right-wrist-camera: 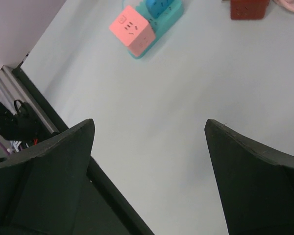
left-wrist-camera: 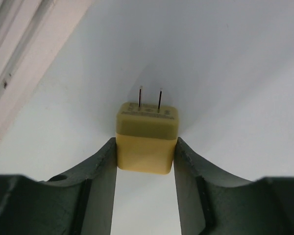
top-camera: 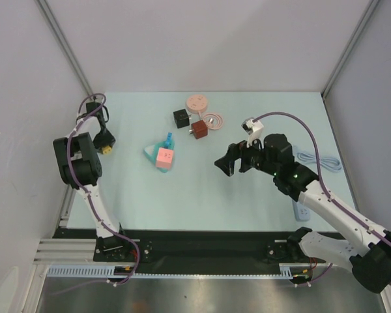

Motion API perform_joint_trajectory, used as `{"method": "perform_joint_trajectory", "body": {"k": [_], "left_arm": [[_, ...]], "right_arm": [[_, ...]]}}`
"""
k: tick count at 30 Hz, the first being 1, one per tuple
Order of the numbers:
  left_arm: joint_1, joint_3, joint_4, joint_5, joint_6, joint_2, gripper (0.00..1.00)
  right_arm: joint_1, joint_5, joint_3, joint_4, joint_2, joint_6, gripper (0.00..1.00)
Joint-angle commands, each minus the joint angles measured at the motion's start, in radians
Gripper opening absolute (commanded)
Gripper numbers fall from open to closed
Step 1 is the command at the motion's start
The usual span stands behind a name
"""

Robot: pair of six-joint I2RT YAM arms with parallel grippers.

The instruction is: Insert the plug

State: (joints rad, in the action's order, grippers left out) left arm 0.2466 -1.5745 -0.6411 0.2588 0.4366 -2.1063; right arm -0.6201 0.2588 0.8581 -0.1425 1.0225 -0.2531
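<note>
Left end effector point(left-wrist-camera: 146, 148) is pinching the yellow plug point(left-wrist-camera: 147, 134) by its sides, prongs point(left-wrist-camera: 139, 98) pointing away from the wrist. The plug sits at the far left of the surface point(top-camera: 202, 202), well apart from the pink socket cube point(top-camera: 164, 156) on its teal base point(top-camera: 150, 154). Right end effector point(right-wrist-camera: 149, 128) is spread wide, nothing in it, hovering right of the cube. Grasp looks done — carry over, prong alignment and push-in all still to do.

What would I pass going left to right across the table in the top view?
yellow plug → pink socket cube → black cube → dark red cube → right gripper → pale blue cable
</note>
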Motion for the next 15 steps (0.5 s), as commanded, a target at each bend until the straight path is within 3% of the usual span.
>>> {"method": "perform_joint_trajectory", "body": {"k": [1,7,8,13,15], "left_arm": [[0.008,0.039,0.015,-0.096,0.017,0.139,0.0],[-0.015,0.183,0.09,-0.24,0.132,0.53,0.0],[-0.024,0.214,0.109,-0.339,0.149,0.575,0.0],[-0.188,0.284,0.207,-0.496,0.307,0.831,0.0],[-0.248,0.327,0.239,-0.513,0.391,0.879,0.0]], "right_arm": [[0.022,-0.067,0.035,0.031,0.036,-0.078,1.0],[-0.001,-0.188,0.102,0.018,0.077,-0.168,1.0],[-0.006,-0.205,0.093,0.044,0.071,-0.192,1.0],[-0.114,-0.343,-0.008,0.404,0.07,-0.218,0.9],[-0.153,-0.387,-0.005,0.469,0.102,-0.186,0.82]]}}
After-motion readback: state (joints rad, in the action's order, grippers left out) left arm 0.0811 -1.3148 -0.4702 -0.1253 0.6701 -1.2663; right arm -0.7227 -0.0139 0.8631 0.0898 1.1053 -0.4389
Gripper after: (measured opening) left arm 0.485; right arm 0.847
